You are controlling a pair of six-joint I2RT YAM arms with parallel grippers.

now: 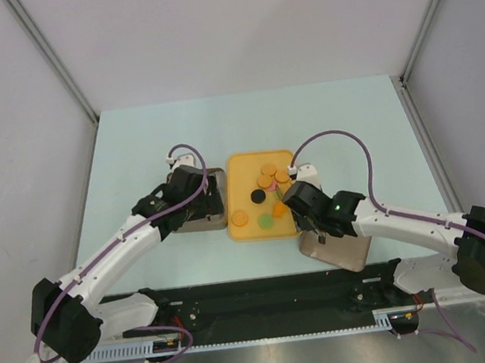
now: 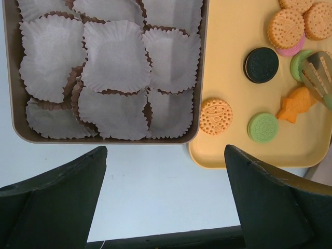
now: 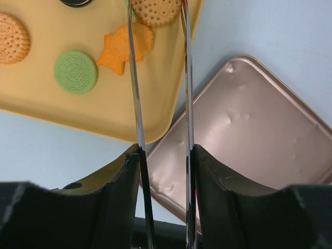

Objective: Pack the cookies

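Showing the yellow tray at centre: your left gripper gapes wide, empty, near the cup-lined tin; your right gripper clamps tongs, tips over the tray; the cookies lie loose on it.

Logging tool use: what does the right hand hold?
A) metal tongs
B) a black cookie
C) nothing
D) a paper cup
A: the right hand clamps metal tongs, whose two arms run out between its fingers toward the yellow tray.
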